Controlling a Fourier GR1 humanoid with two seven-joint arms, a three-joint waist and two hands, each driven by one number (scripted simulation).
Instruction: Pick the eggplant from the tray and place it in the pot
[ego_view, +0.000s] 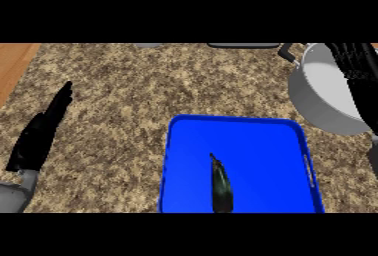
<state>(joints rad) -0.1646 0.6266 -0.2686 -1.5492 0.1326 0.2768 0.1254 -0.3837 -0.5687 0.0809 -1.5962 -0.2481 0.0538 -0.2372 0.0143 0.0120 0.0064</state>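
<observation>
Eggplant (220, 184) lies lengthwise in the blue tray (184, 150), untouched, so the pick step looks not yet begun. Pot (325, 90) sits just beyond the tray's far right corner. Right hand (362, 75) is over the pot, fingers straight, holding nothing; next it needs to come down to the eggplant and close round it. Left hand (44, 130) rests well left of the tray, fingers straight, released.

Lighting even and bright, no single source evident. Granite counter (133, 100) flat-lit, no cast shadows from objects. Blue tray (244, 145) saturated, uniform, without glare. Pot (325, 95) at 2 o'clock shows soft grey shading inside its wall. No edge distortion.
</observation>
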